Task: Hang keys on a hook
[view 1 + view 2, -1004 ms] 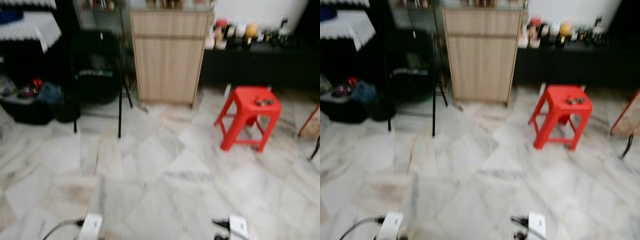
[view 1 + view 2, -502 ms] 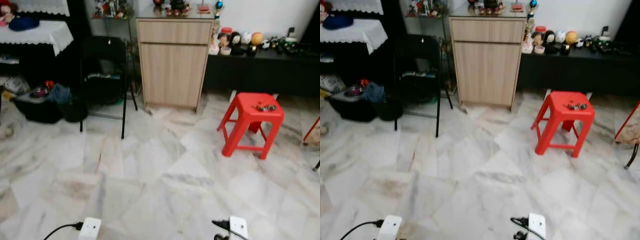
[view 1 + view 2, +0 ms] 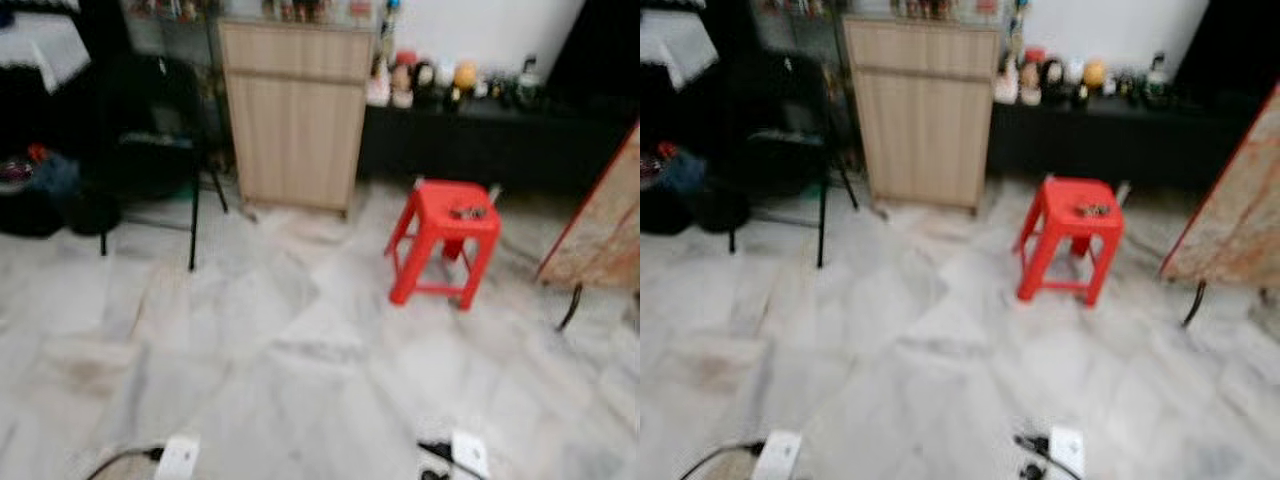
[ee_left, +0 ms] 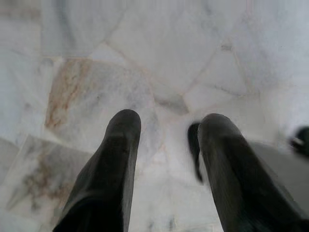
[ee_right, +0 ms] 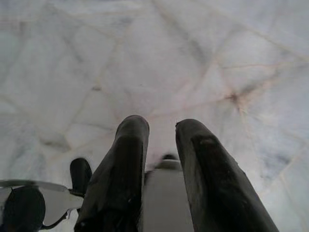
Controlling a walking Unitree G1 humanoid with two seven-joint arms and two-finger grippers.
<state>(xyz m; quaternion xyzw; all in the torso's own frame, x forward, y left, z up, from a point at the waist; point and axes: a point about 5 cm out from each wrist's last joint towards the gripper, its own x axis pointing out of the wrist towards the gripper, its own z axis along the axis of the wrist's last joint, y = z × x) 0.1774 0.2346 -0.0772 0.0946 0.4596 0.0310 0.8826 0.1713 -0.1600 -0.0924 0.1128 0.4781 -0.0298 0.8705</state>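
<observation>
Keys (image 3: 467,211) atop red stool (image 3: 441,252), beside wooden cabinet (image 3: 294,117)

1. This is a room in a lived-in home, floored in pale marble tiles (image 3: 300,340) that lie under both hanging grippers.
2. Far ahead of them a wooden cabinet (image 3: 295,120) stands at the wall, with small figurines (image 3: 425,80) on a low dark shelf (image 3: 470,140) beside it.
3. A red plastic stool (image 3: 442,240) stands ahead to the right, a black folding chair (image 3: 150,150) to the left.
</observation>
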